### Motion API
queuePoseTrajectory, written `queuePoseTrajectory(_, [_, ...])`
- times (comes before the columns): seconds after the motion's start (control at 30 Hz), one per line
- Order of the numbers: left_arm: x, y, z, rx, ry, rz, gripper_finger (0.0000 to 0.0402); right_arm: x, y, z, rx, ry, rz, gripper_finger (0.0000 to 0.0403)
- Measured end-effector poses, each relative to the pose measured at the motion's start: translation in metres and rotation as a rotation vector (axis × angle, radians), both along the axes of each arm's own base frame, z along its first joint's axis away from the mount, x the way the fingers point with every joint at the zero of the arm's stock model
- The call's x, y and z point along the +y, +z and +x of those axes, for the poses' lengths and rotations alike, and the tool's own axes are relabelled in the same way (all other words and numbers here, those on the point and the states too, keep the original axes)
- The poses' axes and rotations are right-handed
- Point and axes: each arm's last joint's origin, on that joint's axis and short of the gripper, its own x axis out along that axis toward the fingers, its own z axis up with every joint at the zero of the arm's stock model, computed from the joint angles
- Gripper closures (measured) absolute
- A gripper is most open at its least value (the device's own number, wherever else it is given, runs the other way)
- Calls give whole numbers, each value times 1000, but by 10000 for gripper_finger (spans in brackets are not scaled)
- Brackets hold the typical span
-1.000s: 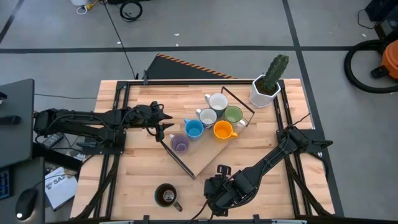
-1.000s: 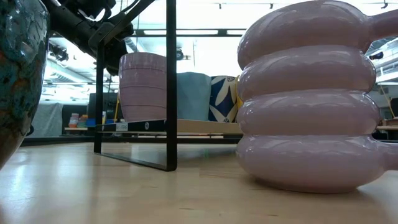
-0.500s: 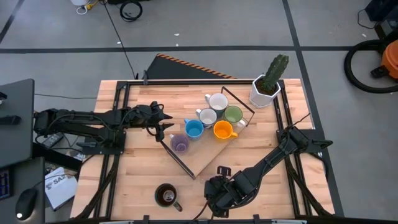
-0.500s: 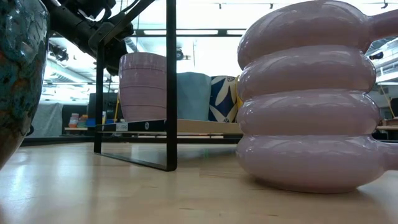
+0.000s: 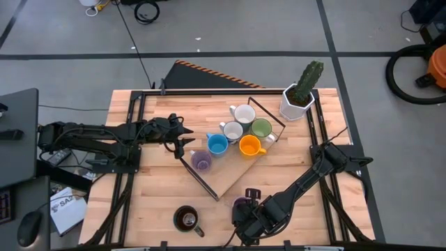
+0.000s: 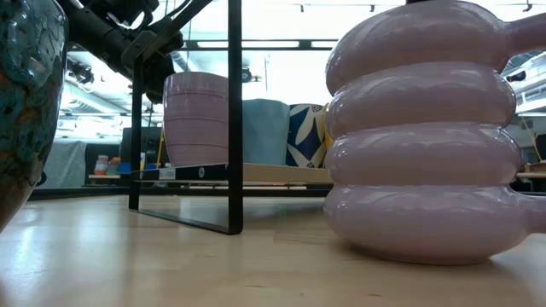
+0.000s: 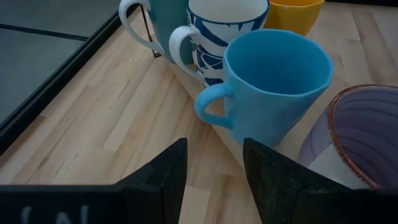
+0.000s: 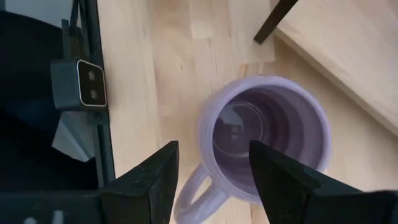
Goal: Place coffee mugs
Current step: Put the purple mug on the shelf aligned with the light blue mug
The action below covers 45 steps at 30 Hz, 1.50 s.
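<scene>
Several coffee mugs stand on a wooden board (image 5: 230, 174) inside a black wire frame (image 5: 198, 178): white (image 5: 244, 113), pale grey (image 5: 232, 130), green (image 5: 261, 127), blue (image 5: 217, 144), orange (image 5: 249, 145) and lilac (image 5: 201, 161). A second lilac mug (image 8: 264, 137) stands upright on the table near the front edge. My right gripper (image 8: 211, 180) hangs open above it, pointing steeply down. A dark mug (image 5: 187, 219) stands further left. My left gripper (image 7: 214, 174) waits open just left of the blue mug (image 7: 277, 87).
A white pot with a cactus (image 5: 298, 97) stands at the table's far right corner. Black rails (image 5: 136, 111) run along the table's left and right sides. Bare wood lies between the dark mug and the board, and right of the board.
My right gripper has shifted slightly toward the table's near right. The lilac mug's rim now shows beside it in the high view. My left arm has kept still.
</scene>
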Motion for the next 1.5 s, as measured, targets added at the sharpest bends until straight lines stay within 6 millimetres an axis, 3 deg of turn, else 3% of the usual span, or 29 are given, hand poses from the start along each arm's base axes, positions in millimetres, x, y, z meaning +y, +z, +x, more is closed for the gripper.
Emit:
queuePoseTrajectory(0.4, [0, 0, 0, 0, 0, 0, 240, -7, -35, -2, 61, 21, -26, 214])
queuePoseTrajectory(0.87, [0, 0, 0, 0, 0, 0, 240, -22, -44, 4, 129, 67, -5, 323])
queuePoseTrajectory(1.03, [0, 0, 0, 0, 0, 0, 240, -24, -35, 9, 143, 95, 36, 361])
queuePoseTrajectory(1.5, [-1, 0, 0, -3, -14, -21, 240, -35, 16, 16, 142, 230, 19, 356])
